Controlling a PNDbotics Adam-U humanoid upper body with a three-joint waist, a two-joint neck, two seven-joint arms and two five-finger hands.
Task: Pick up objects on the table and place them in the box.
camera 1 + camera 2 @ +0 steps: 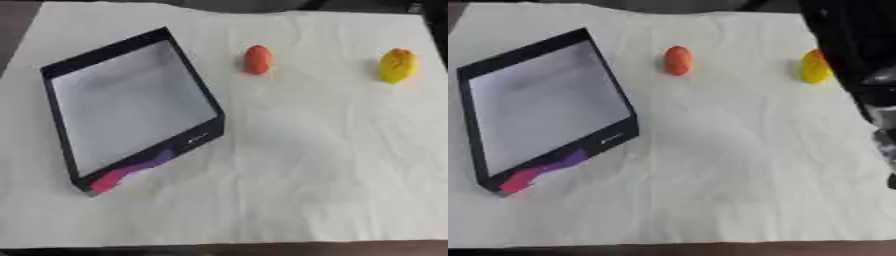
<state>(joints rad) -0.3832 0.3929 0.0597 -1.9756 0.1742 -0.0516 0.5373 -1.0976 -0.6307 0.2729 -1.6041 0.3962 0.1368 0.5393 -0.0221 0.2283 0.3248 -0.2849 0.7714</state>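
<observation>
Wrinkled white cloth over dark table

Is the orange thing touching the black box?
Apart. The left eye view shows a strip of bare white cloth between the orange thing and the black box's right wall.

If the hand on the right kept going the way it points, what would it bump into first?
Probably nothing: the right hand seems to point along the right edge of the white cloth, towards the far side. The yellow object lies beside the arm, not ahead. Depth is unclear.
</observation>
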